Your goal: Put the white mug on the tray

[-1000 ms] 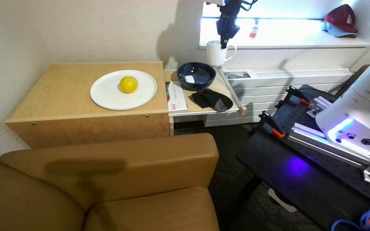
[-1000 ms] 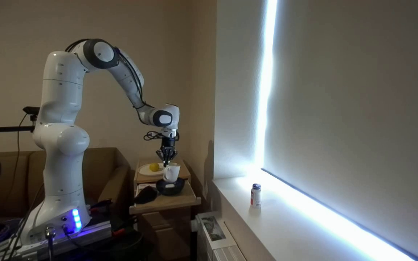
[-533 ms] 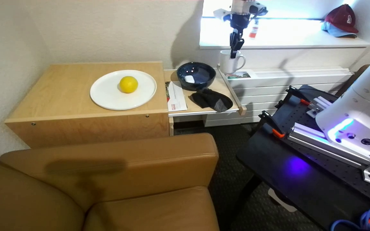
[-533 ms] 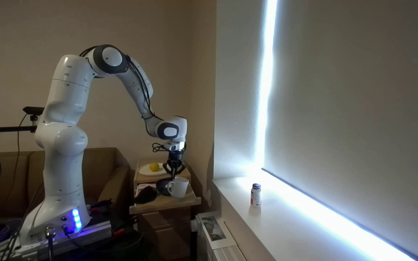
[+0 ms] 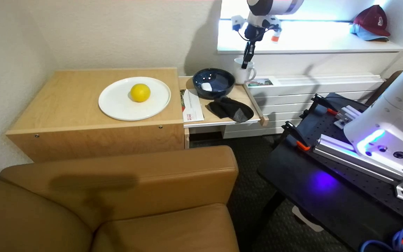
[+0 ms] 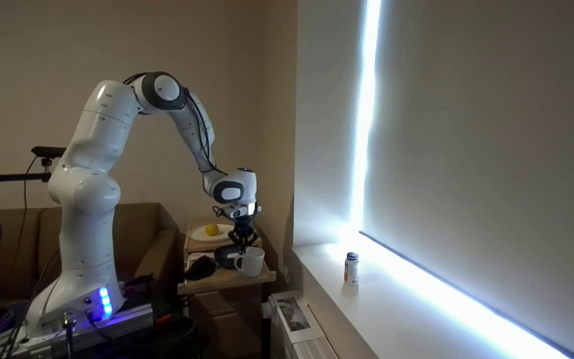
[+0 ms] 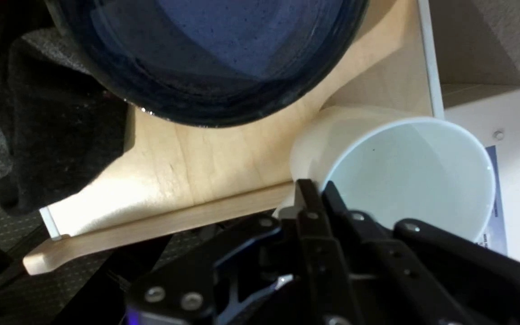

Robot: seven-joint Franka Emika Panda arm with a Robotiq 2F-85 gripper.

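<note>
Pinches the white mug [image 7: 415,176] by its handle-side rim with the gripper [image 7: 318,184]; holds it just below, at a corner of the tray [image 7: 224,162], near the dark bowl [image 7: 228,49]; cannot tell whether resting there.

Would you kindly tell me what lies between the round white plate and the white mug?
In an exterior view, the dark blue bowl, with a small white item inside, lies between the round white plate and the white mug.
</note>
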